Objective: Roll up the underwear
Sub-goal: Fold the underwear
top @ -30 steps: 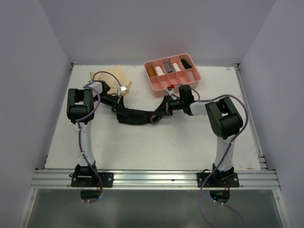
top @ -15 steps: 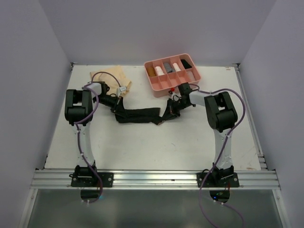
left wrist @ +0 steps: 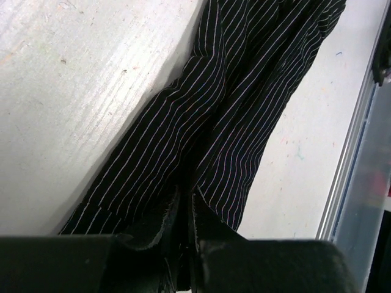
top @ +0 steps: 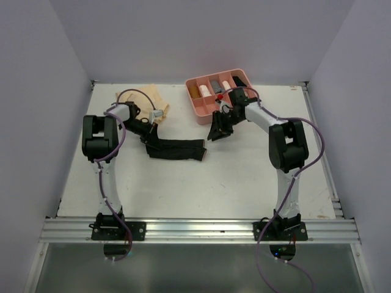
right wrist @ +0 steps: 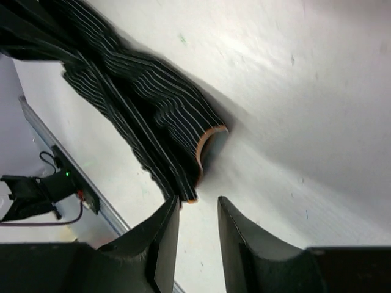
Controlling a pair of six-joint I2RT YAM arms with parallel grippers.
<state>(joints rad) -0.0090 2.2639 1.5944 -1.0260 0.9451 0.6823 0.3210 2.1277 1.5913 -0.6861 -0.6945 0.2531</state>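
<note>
The black pinstriped underwear lies stretched in a folded band on the white table. In the left wrist view the underwear runs away from my left gripper, whose jaws stand almost together with the cloth's near end pinched between them. My left gripper sits at the band's left end. My right gripper hangs open just right of the band, off the cloth. In the right wrist view its fingers are spread over bare table, with the orange-edged end of the underwear just ahead. A pale tan underwear lies crumpled at the back left.
A pink divided tray with several rolled cloths stands at the back right, close behind my right gripper. An aluminium rail runs along the table's near edge. Purple walls close in the left, right and back sides.
My right gripper has opened, let go of the right end of the black underwear and pulled back toward the tray. The band has dropped flat on the table. The left gripper keeps its end.
</note>
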